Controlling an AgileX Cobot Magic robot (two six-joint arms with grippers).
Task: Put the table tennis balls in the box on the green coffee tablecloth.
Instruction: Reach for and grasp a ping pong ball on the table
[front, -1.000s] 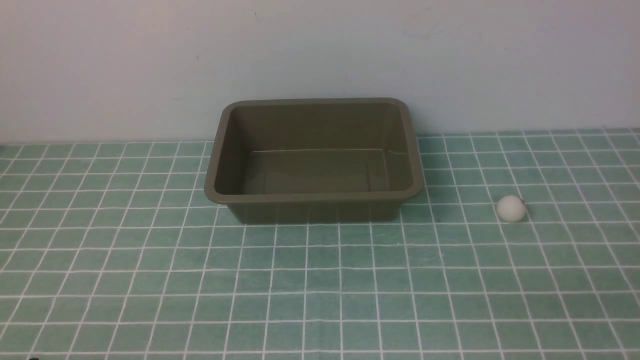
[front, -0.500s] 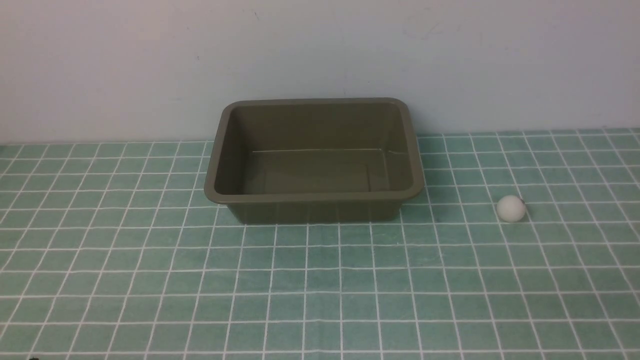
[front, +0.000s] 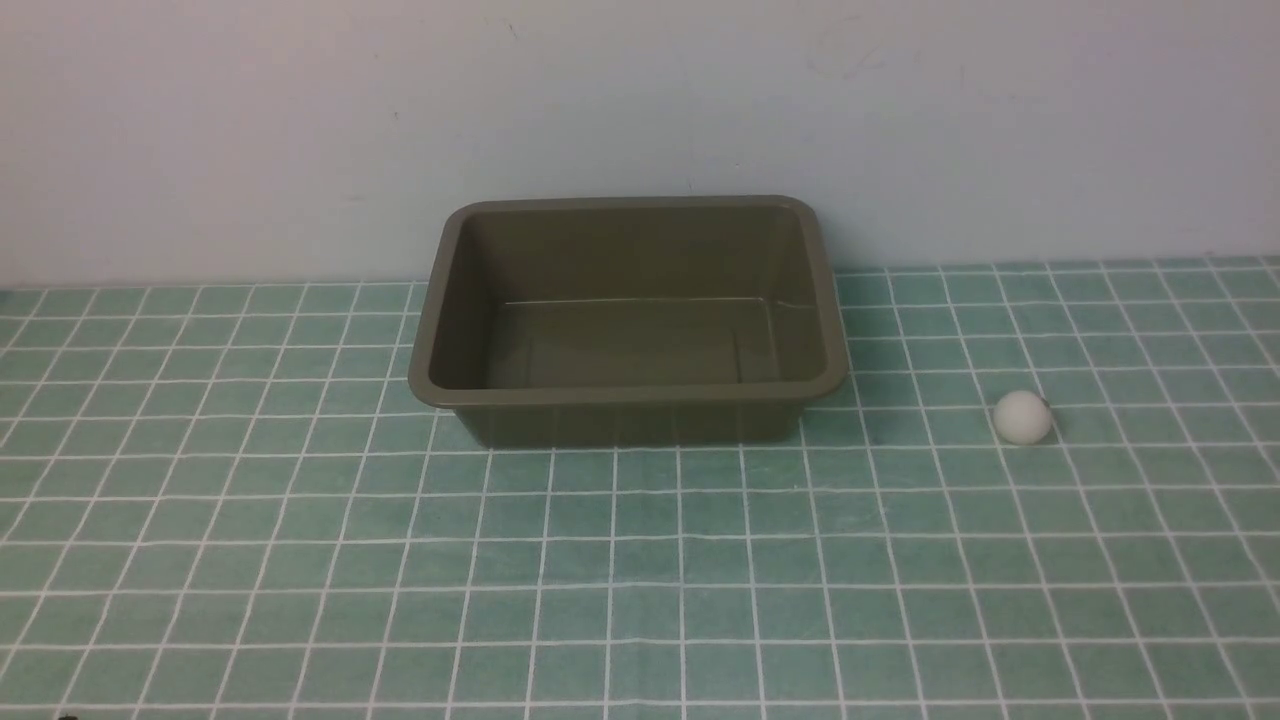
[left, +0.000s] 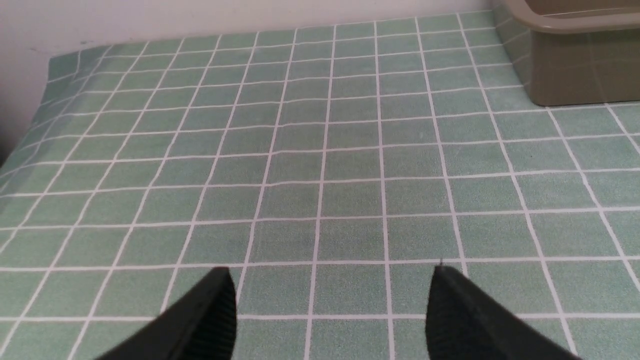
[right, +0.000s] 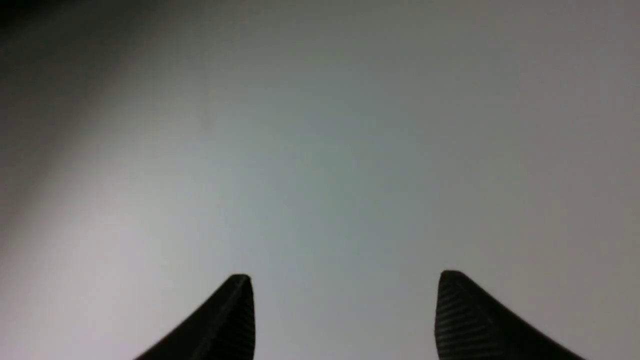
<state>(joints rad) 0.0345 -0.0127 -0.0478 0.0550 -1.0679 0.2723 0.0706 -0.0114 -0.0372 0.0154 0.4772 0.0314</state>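
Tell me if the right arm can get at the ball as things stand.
Probably yes. The ball lies in the open on the tablecloth, right of the box and apart from it. The right gripper is open and empty, though aimed elsewhere.

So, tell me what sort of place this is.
Probably a staged robot test bench rather than a home: a green checked tablecloth runs up to a bare pale wall, with just an open olive-brown box and a single white ball laid out on it.
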